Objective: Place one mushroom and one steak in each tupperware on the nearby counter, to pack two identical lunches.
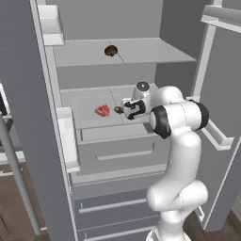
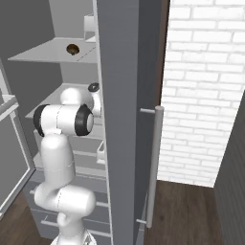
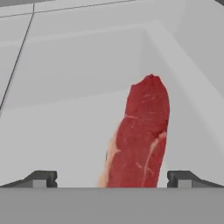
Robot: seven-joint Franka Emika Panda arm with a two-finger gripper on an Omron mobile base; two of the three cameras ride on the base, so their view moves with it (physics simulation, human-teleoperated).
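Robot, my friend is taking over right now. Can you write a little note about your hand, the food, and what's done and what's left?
Gripper: open, holding nothing, lined up over a steak on the fridge's middle shelf.
Another steak lies further left on that shelf, seen from the left base view. A small brown thing beside the gripper may be a mushroom; too hidden to tell.
One mushroom sits on the upper shelf.
Done: nothing picked up yet.
Left: grab the food and pack both lunches.
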